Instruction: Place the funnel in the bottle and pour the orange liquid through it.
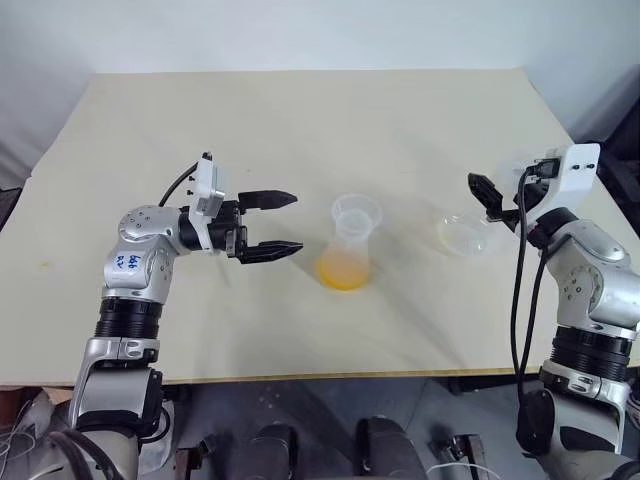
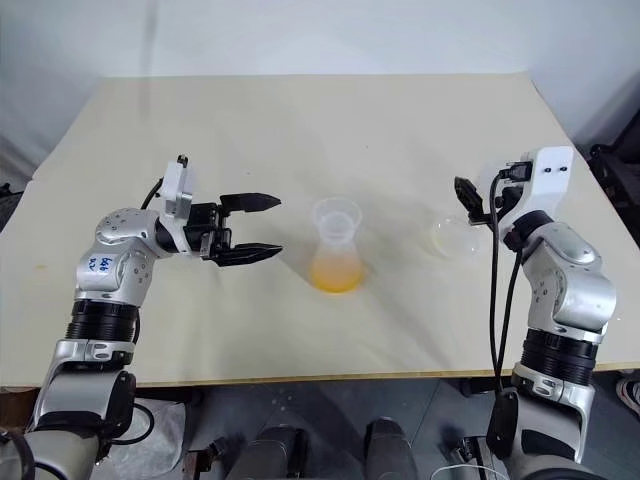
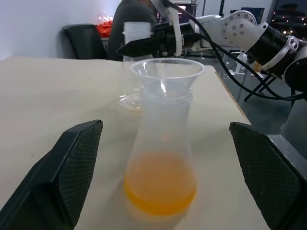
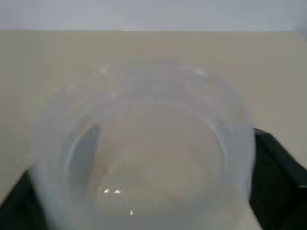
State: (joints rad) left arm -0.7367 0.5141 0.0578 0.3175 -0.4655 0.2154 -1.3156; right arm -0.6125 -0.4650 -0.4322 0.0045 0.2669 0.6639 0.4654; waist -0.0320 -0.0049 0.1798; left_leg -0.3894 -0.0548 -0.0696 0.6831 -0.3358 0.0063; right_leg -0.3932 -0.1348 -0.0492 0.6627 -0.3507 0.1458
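I am looking down on a broad, pale beige rectangular tabletop (image 1: 300, 130), lit evenly and softly. A plain whitish wall (image 1: 300, 30) is rising just behind the table's far edge. Grey floor (image 1: 330, 405) is showing below the near edge. Off the table's right side, in the left wrist view, I am seeing a dark chair (image 3: 88, 40) with something red (image 3: 104, 24) behind it, and a seated person in a grey top (image 3: 132, 19).

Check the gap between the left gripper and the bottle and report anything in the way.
Nothing visible. The left gripper, open, points at the bottle across bare table; the funnel sits in its neck.
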